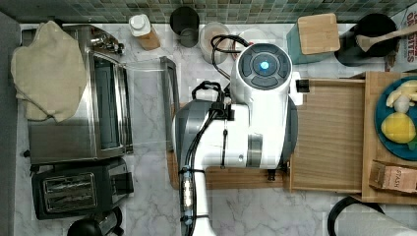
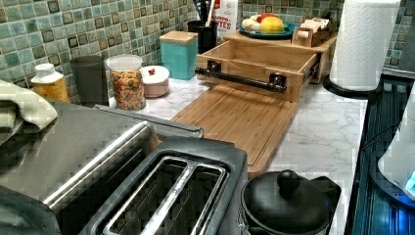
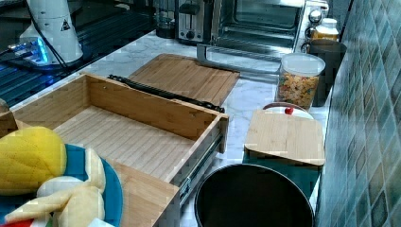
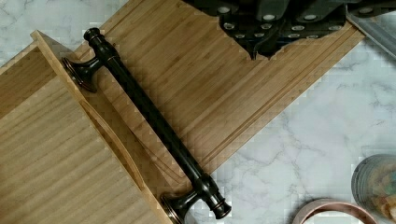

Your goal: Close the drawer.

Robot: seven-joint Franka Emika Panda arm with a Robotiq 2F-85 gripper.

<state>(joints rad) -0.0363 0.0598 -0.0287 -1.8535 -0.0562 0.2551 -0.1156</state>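
The wide, shallow, light bamboo-coloured wooden drawer point(image 3: 127, 137) stands pulled out of its wooden cabinet point(image 1: 376, 128), its plain grained floor bare. In the right view its metal slide rail shows along the side nearest the tiled wall. A long dark metal bar handle point(image 4: 149, 119) is fixed across the drawer's front panel on two flared mounts.

Just in front of that handle lies the flat bamboo cutting board with rounded corners point(image 2: 235, 120), flat on the white marble-patterned counter point(image 2: 323, 132); in the wrist view the drawer front overhangs the board's edge. The black gripper point(image 4: 266, 32) hangs above the cutting board, apart from the handle and holding nothing; its fingers are closed. In the top view the white robot arm point(image 1: 246, 123) covers the board and the drawer's front.

On top of the cabinet sits a blue plate with yellow and pale toy fruit point(image 1: 398, 123). Beside the drawer toward the wall stand a teal canister with a bamboo lid point(image 2: 178, 51), a clear jar of coloured cereal point(image 2: 126, 81) and a small pink lidded pot point(image 2: 155, 79). Beyond the cutting board from the drawer stands a steel toaster oven with its glass door lowered point(image 3: 255, 21).
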